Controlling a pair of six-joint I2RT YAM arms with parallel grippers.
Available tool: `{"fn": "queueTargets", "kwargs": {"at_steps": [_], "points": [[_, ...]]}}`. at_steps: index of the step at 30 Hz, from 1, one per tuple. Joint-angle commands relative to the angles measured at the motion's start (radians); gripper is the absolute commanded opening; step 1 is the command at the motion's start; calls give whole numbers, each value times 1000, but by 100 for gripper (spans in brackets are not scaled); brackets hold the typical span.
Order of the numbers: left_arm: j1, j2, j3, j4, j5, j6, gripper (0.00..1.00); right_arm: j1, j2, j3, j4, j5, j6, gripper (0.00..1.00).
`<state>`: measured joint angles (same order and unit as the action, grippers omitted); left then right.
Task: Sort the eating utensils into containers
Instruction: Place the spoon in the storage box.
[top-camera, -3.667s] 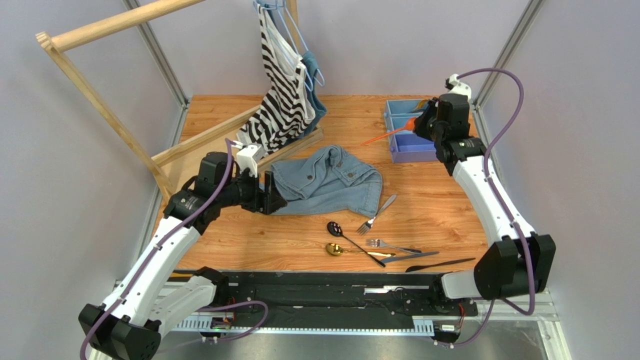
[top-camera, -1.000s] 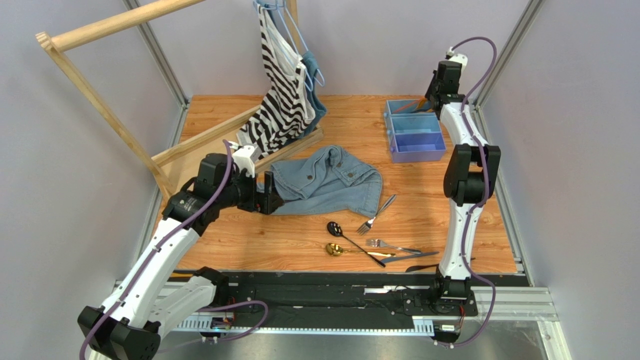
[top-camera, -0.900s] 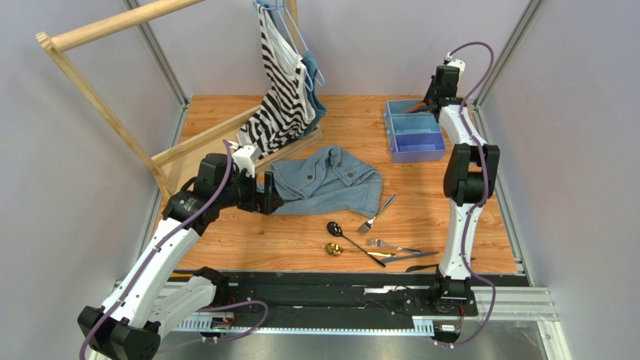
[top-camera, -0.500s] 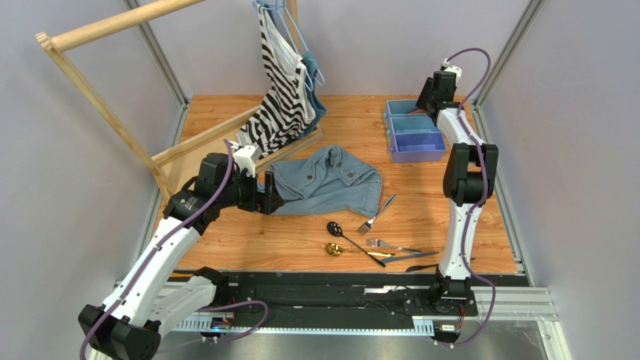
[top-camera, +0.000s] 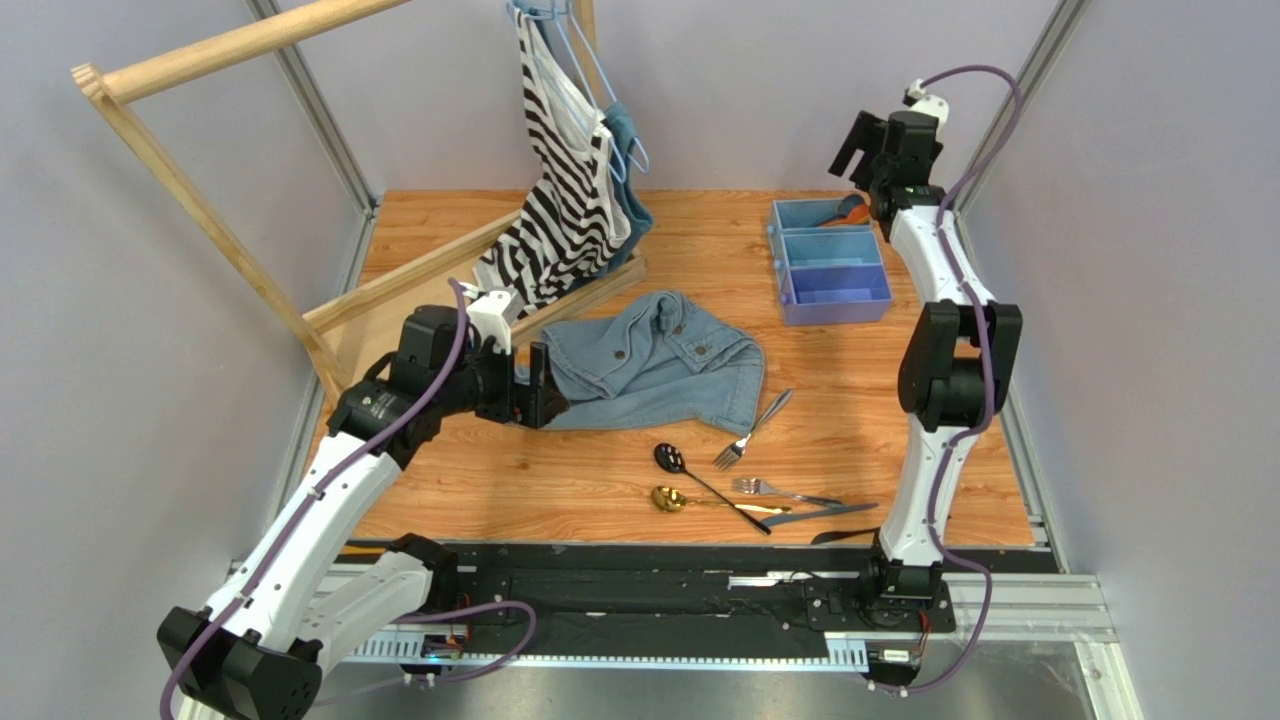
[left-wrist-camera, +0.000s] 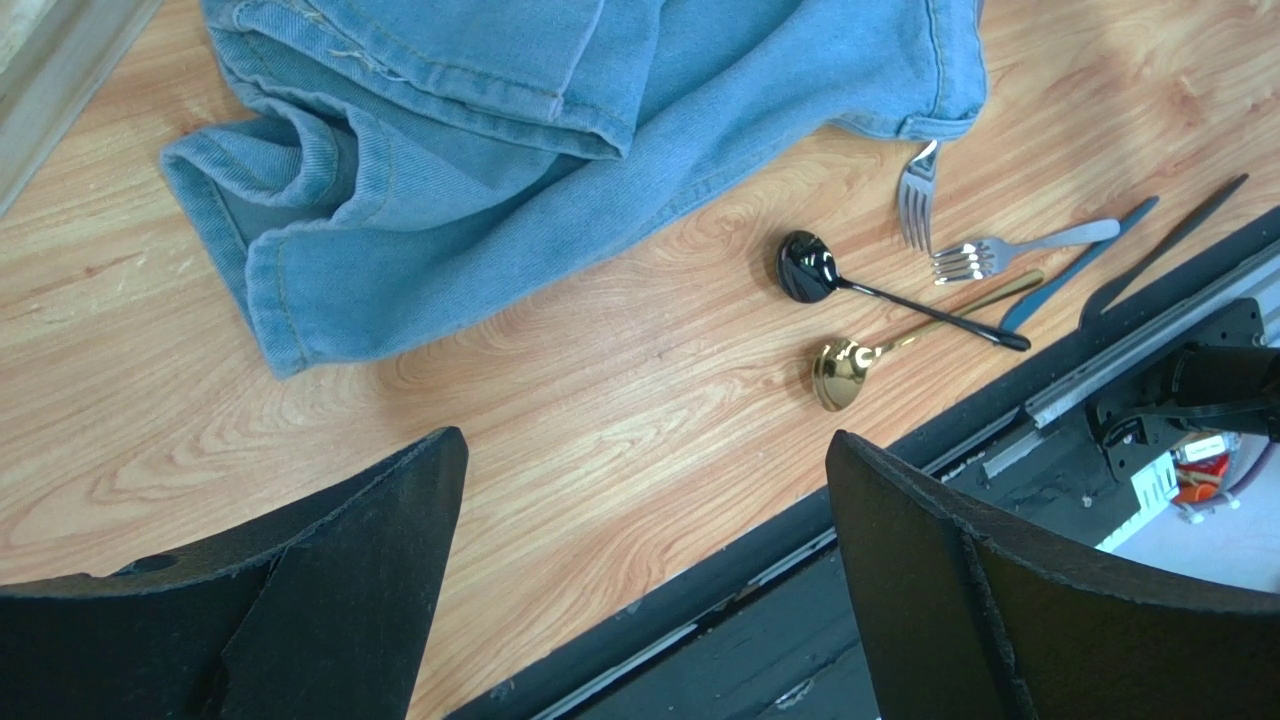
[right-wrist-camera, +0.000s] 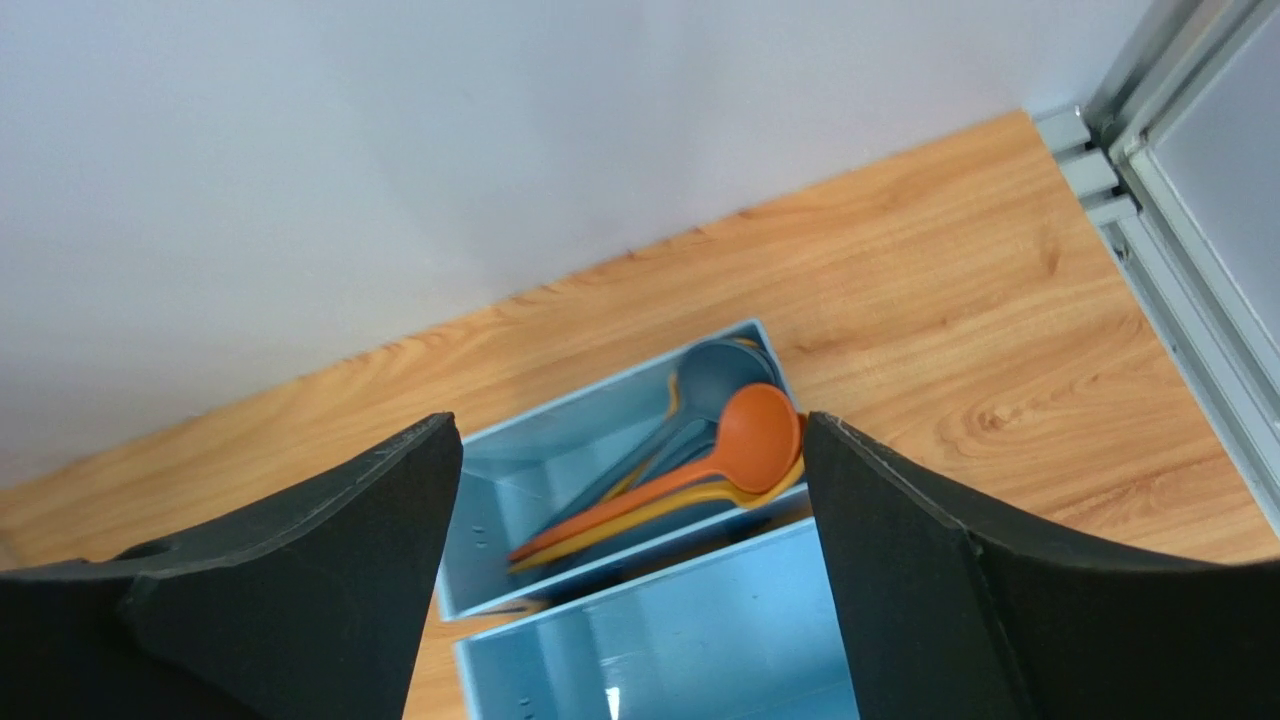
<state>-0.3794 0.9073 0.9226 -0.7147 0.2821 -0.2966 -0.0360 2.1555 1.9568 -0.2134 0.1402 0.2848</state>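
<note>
The right tool hangs open and empty above the light blue tray at 1 o'clock on the worktop. An orange spoon lies in the tray's farthest compartment, on a blue spoon. The left tool, at 9 o'clock, is also open and empty. A black spoon, a gold spoon, forks and knives lie loose at 5 o'clock.

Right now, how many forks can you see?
2. One fork lies with its handle at the denim jacket's edge; the other fork lies nearer the front, beside the black spoon. More could be hidden under the jacket.
</note>
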Motion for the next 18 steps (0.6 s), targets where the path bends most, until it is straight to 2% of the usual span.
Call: {"fn": "queueTargets", "kwargs": {"at_steps": [1, 5, 10, 16, 18], "points": [[0, 16, 13, 9, 12, 24, 98, 2, -160, -59, 112, -77, 92, 90], [0, 30, 16, 15, 28, 27, 98, 2, -256, -185, 182, -117, 175, 92], [-4, 54, 22, 17, 43, 37, 98, 2, -402, -428, 296, -177, 261, 92], [-64, 110, 76, -8, 22, 68, 98, 10, -584, -723, 394, -237, 330, 93], [-88, 140, 102, -35, 0, 77, 97, 13, -653, -765, 393, -246, 329, 93]]}}
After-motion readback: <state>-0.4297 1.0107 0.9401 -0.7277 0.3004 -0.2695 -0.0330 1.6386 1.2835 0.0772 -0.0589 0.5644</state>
